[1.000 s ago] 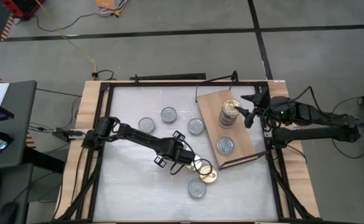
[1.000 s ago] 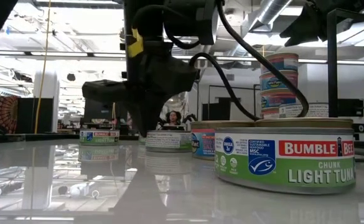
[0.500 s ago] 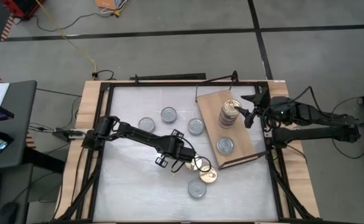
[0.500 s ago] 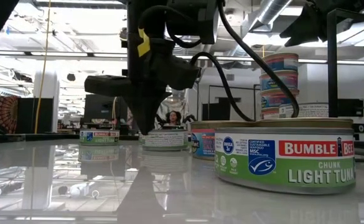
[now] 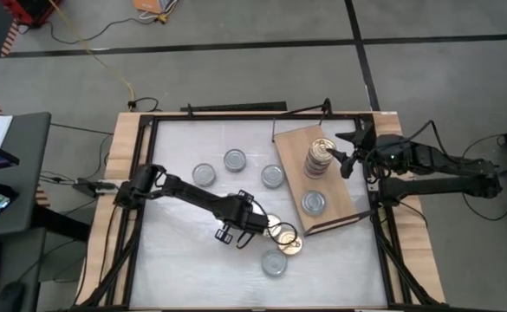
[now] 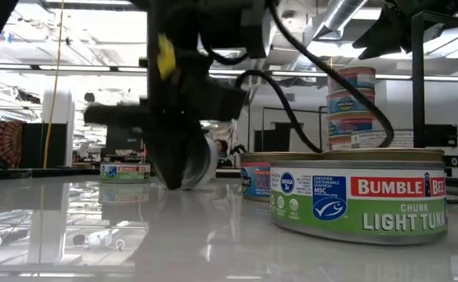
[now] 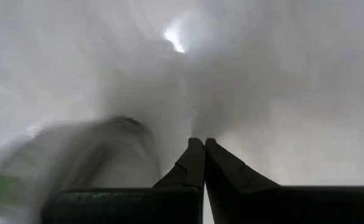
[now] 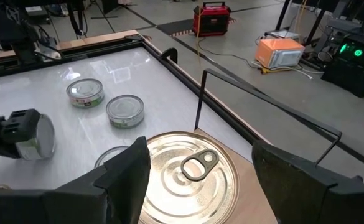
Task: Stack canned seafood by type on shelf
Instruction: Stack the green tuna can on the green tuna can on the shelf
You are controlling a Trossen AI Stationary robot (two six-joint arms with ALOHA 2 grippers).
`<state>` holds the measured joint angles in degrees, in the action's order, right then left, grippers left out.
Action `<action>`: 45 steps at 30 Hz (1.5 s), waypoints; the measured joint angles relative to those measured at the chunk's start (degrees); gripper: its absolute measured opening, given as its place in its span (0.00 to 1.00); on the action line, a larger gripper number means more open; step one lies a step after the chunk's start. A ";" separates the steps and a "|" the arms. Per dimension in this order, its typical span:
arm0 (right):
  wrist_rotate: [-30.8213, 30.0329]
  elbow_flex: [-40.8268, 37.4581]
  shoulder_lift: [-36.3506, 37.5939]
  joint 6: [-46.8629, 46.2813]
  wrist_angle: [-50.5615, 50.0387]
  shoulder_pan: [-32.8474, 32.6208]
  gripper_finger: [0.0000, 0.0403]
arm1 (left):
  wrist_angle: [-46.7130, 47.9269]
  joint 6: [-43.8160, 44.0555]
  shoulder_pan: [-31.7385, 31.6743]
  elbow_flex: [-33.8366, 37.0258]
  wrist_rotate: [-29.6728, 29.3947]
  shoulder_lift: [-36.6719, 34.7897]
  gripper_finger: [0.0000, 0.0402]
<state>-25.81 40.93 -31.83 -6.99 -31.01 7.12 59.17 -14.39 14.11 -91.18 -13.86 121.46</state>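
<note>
White tabletop (image 5: pixel 184 251), loose tins (image 5: pixel 236 160) around

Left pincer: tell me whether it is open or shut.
Shut. In the left wrist view the left pincer has both fingers pressed together, nothing between them.

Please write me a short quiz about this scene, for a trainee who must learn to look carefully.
1. True or false: the left gripper has its fingers open.
2. Where does the tall stack of tins stand? A: on the shelf. B: on a chair. C: in a drawer.
3. Fill in the number: apart from the stack, the shelf bears ___ other tin.

Key: 1 false, the fingers are shut together. 2 A. 3 one, a silver-lidded tin.
</note>
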 joint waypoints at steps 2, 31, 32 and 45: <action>0.01 0.00 0.00 -0.10 -0.02 -0.03 0.76 | -3.42 -0.30 -0.04 3.59 -1.15 -1.69 0.00; 0.01 0.00 -0.02 -0.11 0.72 0.01 0.76 | -28.02 5.67 -9.36 15.18 11.67 -23.53 0.50; 0.03 0.00 -0.02 -0.10 0.61 0.01 0.76 | -28.36 4.79 -9.60 15.75 11.75 -23.50 0.54; 0.03 0.00 -0.02 -0.12 0.60 0.01 0.76 | -24.10 1.31 -9.95 16.47 10.34 -19.65 0.81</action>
<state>-25.78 40.93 -31.86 -7.11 -30.41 7.14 35.08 -13.08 4.16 -74.72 -3.52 101.81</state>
